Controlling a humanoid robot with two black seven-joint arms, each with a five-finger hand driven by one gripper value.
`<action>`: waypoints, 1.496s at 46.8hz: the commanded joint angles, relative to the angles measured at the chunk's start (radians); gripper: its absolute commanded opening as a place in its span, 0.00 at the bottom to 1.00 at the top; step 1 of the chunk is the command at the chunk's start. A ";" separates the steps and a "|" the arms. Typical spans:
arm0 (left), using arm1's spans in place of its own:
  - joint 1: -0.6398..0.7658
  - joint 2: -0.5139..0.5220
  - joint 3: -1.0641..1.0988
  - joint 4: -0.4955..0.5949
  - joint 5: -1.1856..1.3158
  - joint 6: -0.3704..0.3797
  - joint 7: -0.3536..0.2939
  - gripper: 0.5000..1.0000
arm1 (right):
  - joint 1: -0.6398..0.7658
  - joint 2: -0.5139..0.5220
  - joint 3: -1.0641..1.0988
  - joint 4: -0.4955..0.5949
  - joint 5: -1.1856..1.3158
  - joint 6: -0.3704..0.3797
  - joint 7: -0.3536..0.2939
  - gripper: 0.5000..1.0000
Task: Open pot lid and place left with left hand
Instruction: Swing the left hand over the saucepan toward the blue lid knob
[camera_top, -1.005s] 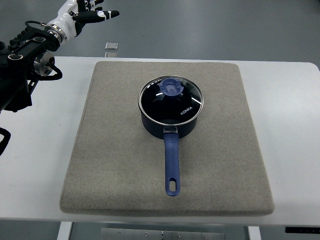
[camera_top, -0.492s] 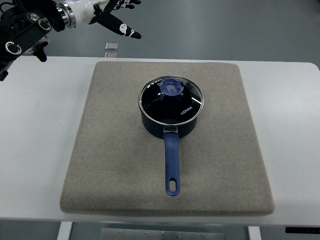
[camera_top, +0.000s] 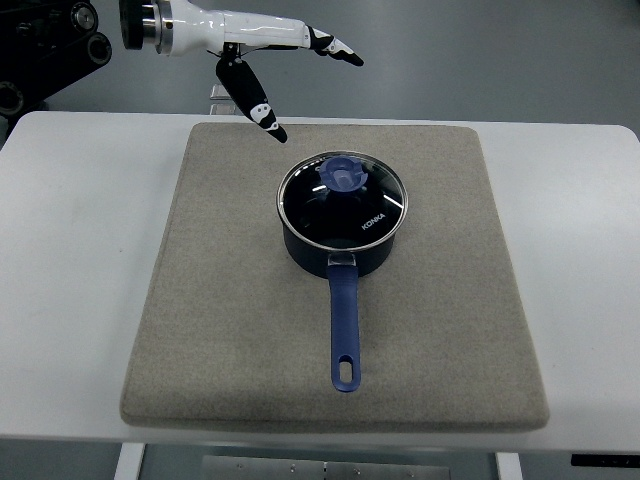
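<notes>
The saucepan (camera_top: 335, 235) sits on a grey felt mat (camera_top: 210, 330) that covers most of the white table (camera_top: 70, 300), a little toward the mat's far edge and roughly midway between its left and right edges. Its long blue handle (camera_top: 343, 325) runs straight toward the mat's near edge, which keeps it clear of any reach coming in from the far left. The mat probably serves to stop the pan sliding and to soften the landing of glass on a hard top.

On the pan rests the glass lid (camera_top: 342, 203), seated flat inside its steel rim, with a blue knob (camera_top: 343, 174) standing at the lid's far side (the one part that offers a grip). The lid is not yet lifted.

The stretch of mat between the pan and the mat's left edge looks like a natural spot for the lid, given that the task wants it set to the left.

Beyond the pan, above the mat's far edge and toward its far-left corner, the left hand (camera_top: 270, 60) hangs in the air, its arm entering from the far-left corner of the view. Its fingers (camera_top: 335, 45) are spread wide and hold nothing: the long ones point right, the thumb (camera_top: 250, 98) angles down toward the mat. It is well apart from the knob, so I judge this a reach under way, the hand opened ready to close around the knob from above.

A small metal block (camera_top: 222, 93) lies on the floor beyond the table's far edge, partly hidden by the hand.
</notes>
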 joint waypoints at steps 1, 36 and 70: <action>-0.012 0.007 0.002 -0.022 0.057 -0.003 0.000 0.98 | 0.000 0.000 0.000 0.000 0.000 0.000 0.000 0.83; -0.115 0.027 -0.006 -0.183 0.469 -0.114 0.000 0.98 | 0.000 0.000 0.000 0.000 0.000 0.000 0.000 0.83; -0.107 -0.104 -0.006 -0.108 0.494 -0.151 0.000 0.98 | 0.000 0.000 0.000 0.000 0.000 0.000 0.000 0.83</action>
